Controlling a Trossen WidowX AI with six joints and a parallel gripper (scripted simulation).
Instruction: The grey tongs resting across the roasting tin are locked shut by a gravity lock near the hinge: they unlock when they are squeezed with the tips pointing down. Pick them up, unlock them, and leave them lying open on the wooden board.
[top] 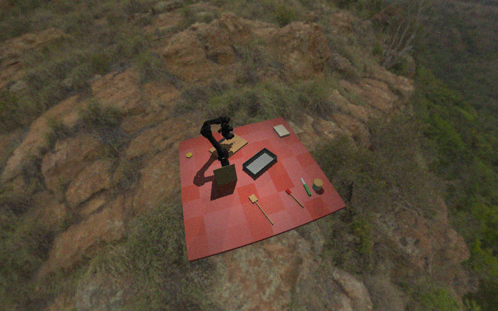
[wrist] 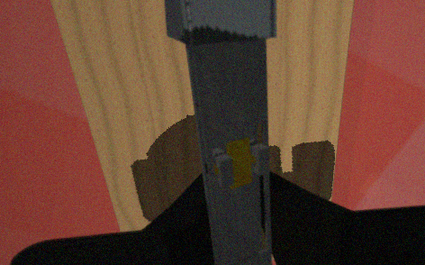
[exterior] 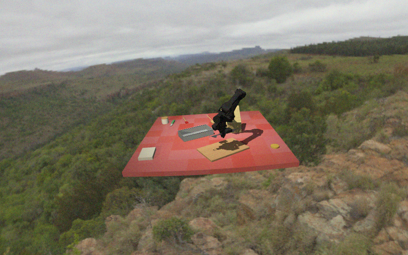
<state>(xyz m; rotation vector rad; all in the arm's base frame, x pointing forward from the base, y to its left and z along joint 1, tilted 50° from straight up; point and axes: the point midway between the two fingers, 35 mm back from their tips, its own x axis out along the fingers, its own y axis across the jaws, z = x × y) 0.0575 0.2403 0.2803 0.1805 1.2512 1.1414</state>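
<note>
My gripper (top: 228,136) (exterior: 222,135) (wrist: 230,172) is shut on the grey tongs (exterior: 214,136) (wrist: 230,81) and holds them above the wooden board (top: 240,143) (exterior: 211,154) (wrist: 126,68). In the wrist view the tongs run from top to bottom between the black fingers, with a yellow part at the grip. In the exterior view a grey end sticks out to the left of the gripper, nearly level. I cannot tell whether their arms are locked or sprung apart. The arm's shadow falls on the board. The roasting tin (top: 248,173) (exterior: 196,136) stands beside the board with no tongs across it.
A tan upright block (top: 224,175) (exterior: 237,116) stands by the arm's base. A yellow disc (top: 189,155) (exterior: 274,145) and a pale box (top: 281,130) (exterior: 147,153) lie on the red table. A wooden turner (top: 253,198), red-headed brush (top: 288,191), green-handled knife (top: 306,189) and lidded jar (top: 317,185) are farther off.
</note>
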